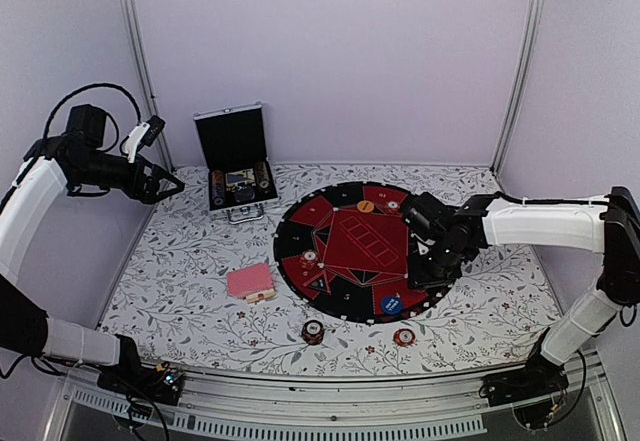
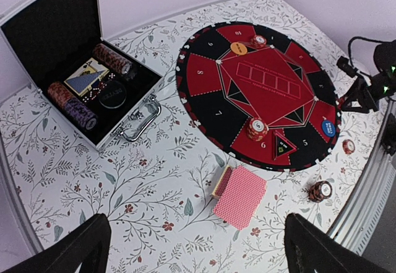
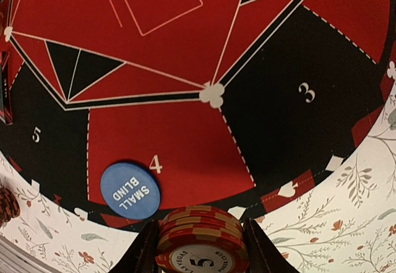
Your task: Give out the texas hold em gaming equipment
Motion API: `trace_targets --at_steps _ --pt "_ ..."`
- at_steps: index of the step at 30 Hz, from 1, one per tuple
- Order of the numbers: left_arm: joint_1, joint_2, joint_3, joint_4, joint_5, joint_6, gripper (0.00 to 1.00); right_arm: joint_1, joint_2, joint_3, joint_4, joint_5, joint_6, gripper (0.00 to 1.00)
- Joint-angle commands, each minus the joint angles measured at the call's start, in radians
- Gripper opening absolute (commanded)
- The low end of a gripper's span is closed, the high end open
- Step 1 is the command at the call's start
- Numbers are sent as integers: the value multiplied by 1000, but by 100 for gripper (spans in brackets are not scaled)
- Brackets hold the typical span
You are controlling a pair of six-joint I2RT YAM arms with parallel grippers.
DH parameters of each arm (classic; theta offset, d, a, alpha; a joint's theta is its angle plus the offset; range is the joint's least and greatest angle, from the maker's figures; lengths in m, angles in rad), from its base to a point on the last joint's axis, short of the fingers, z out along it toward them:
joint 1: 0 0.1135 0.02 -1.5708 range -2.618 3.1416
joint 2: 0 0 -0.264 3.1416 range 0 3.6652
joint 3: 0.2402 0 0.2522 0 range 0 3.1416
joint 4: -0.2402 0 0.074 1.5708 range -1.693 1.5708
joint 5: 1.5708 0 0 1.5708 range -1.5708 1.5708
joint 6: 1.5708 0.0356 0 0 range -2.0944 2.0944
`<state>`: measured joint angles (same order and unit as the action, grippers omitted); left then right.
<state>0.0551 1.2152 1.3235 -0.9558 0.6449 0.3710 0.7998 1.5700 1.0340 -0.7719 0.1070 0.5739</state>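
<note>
Status as read from my console. Right gripper is clenched on a stack of orange-red, cream-striped round poker chips, with one finger pressed to each side; the top chip reads LAS VEGAS 5. The held stack sits at the near rim of the big round black-and-red felt mat, by the seat marked 4 and just beside a blue round disc printed SMALL BLIND. I cannot tell whether the stack rests on the surface or hangs above it. In the overhead view the right arm reaches in from the right, its gripper over the mat's near right edge.

Left gripper is released, jaws spread wide and holding nothing. It hangs high over the far left of the table, near the open silver-edged black case, which has rows of chips in it.

Remaining equipment:
- The pink-red-backed deck of playing cards lies on the floral tablecloth, just beside the mat's near left edge.
- A dark red chip stack and an orange-red chip pile lie on the cloth near the front edge, just off the mat.
- On the mat I see another chip stack at its left side — plus an orange round disc and a further chip at its far side.
</note>
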Motion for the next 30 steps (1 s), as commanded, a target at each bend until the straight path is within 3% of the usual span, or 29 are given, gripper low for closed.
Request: trace_targets --at_steps 1,11,15,21,26,30 --pt "5 -11 22 -16 16 13 100 -34 55 -17 95 12 -45 29" --pt "6 -11 2 -30 23 36 100 -77 138 -61 167 15 -60 32" --pt "4 -12 0 -35 27 41 100 -79 141 -69 164 20 -59 44" --pt "4 -11 3 -34 24 42 100 -79 113 -21 110 41 -63 71" --pt "3 -11 6 -33 21 40 100 -64 50 73 39 74 -67 75" --pt "3 -12 4 -29 19 37 100 20 48 213 -41 109 -74 82"
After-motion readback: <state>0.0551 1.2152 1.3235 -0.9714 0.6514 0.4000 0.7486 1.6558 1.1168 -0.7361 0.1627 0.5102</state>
